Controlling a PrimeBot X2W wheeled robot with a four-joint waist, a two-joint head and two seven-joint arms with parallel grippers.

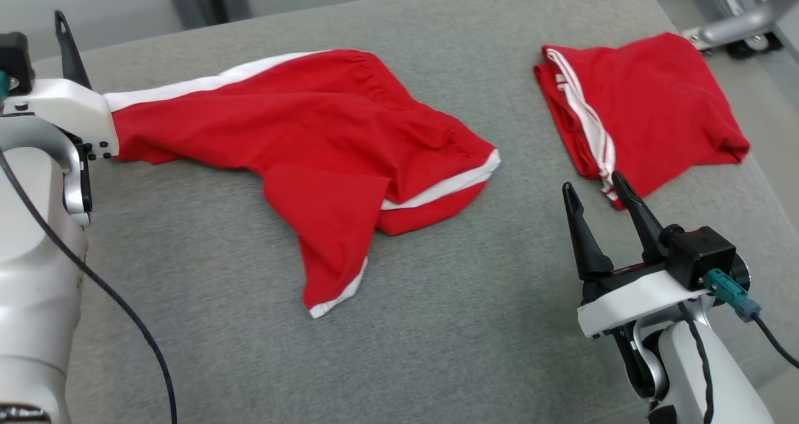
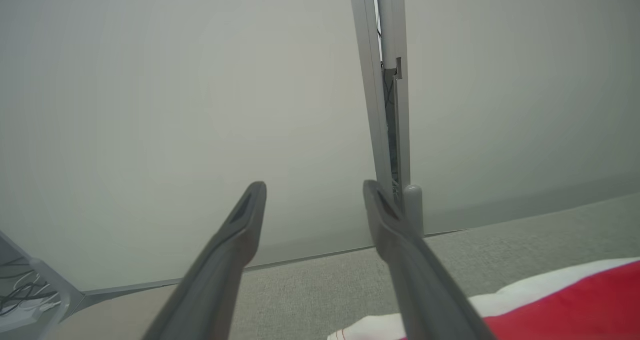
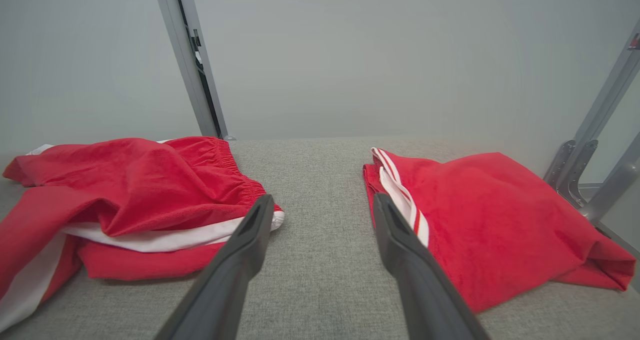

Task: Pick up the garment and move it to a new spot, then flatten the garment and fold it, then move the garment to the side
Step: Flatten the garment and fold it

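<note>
**A:** Where does the head view look from?

**B:** From high up, forward and down over the grey top [image 1: 437, 324]. The right fingers [image 1: 580, 236] stand at its lower right.

**A:** And the right wrist view?

**B:** Low and near the top, along its own fingers. The shorts [image 3: 125, 190] lie left of them and the folded pair [image 3: 500, 220] right. The head view shares both.

**A:** And the left wrist view?

**B:** Low too, facing the wall [image 2: 150, 104]. A corner of the shorts lies just right of its fingers [image 2: 235, 245], with a post [image 2: 385, 104] beyond.

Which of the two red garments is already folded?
The right-hand garment, a compact folded stack near the right gripper. The larger garment at centre-left lies spread out and rumpled.
</note>
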